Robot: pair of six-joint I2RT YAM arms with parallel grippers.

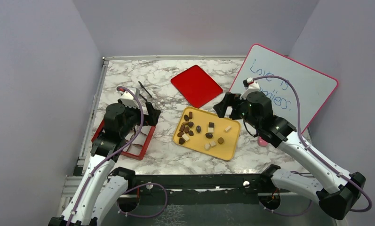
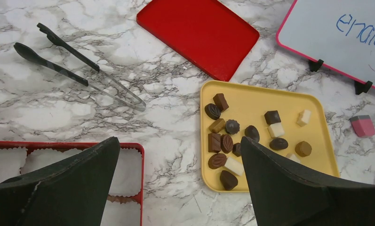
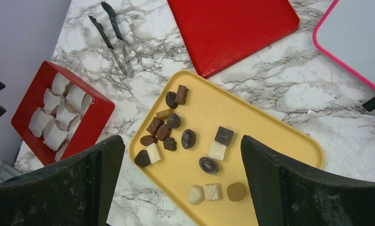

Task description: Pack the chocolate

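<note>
Several chocolates [image 1: 199, 129], dark brown, tan and cream-white, lie loose on a yellow tray [image 1: 225, 146] at the table's middle. They also show in the left wrist view [image 2: 227, 143] and the right wrist view [image 3: 164, 132]. A red box [image 1: 145, 143] lined with white paper cups sits to the tray's left. My left gripper [image 1: 150, 115] is open and empty, held above the gap between box and tray [image 2: 178, 141]. My right gripper [image 1: 225, 106] is open and empty above the tray's far right side [image 3: 180, 139].
A flat red lid [image 1: 196, 85] lies behind the tray. Black tongs [image 1: 145, 89] lie at the back left. A pink-framed whiteboard [image 1: 289, 89] leans at the right, with a pink eraser [image 1: 263, 140] below it. Grey walls enclose the table.
</note>
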